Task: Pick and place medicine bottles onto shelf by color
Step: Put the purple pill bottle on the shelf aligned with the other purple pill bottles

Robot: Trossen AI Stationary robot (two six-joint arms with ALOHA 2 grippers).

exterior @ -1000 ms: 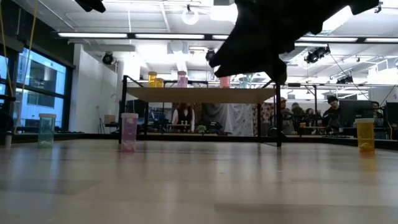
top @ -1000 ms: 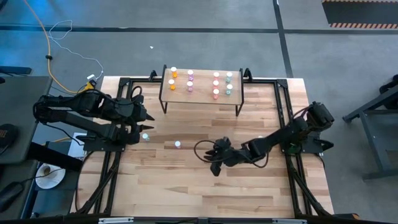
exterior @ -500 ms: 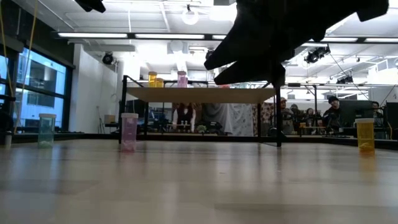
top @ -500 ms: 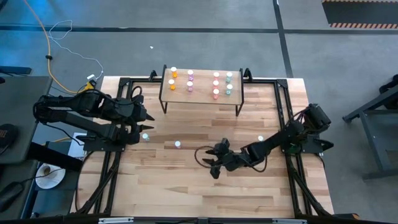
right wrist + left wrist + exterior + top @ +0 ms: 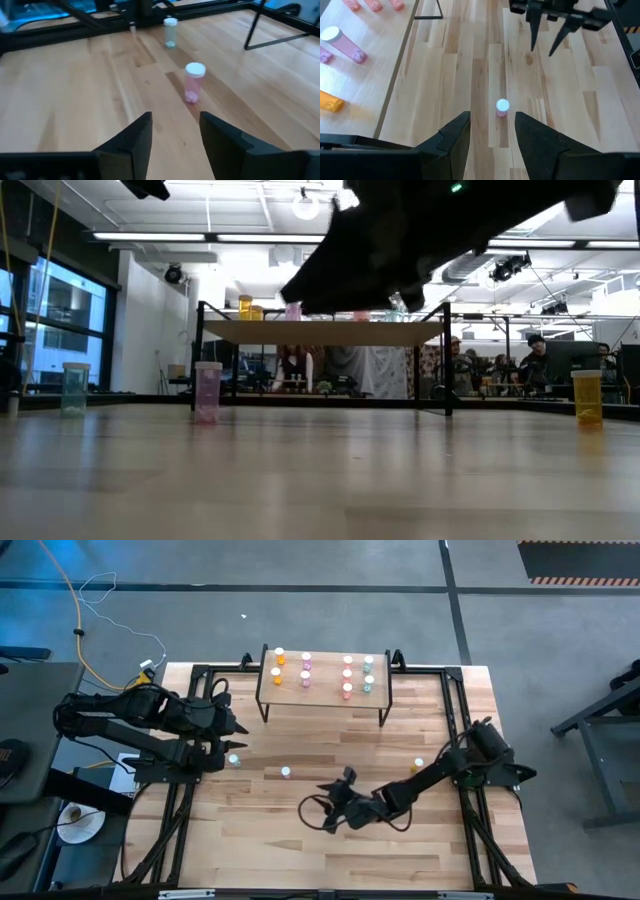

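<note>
Right gripper (image 5: 327,817) held open and empty over the table, pink white-capped bottle (image 5: 194,82) seen upright just ahead of its fingers, teal bottle (image 5: 170,32) farther beyond, left gripper (image 5: 238,730) parked open at the table's edge

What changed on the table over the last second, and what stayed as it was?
The right gripper moved toward the table's front-left, away from the orange bottle, and stretched out low over bare wood. Its fingers are open and empty, aimed toward the pink bottle. Nothing was taken hold of or let go. The left gripper, the teal bottle and the bottles on the shelf stayed put.
</note>
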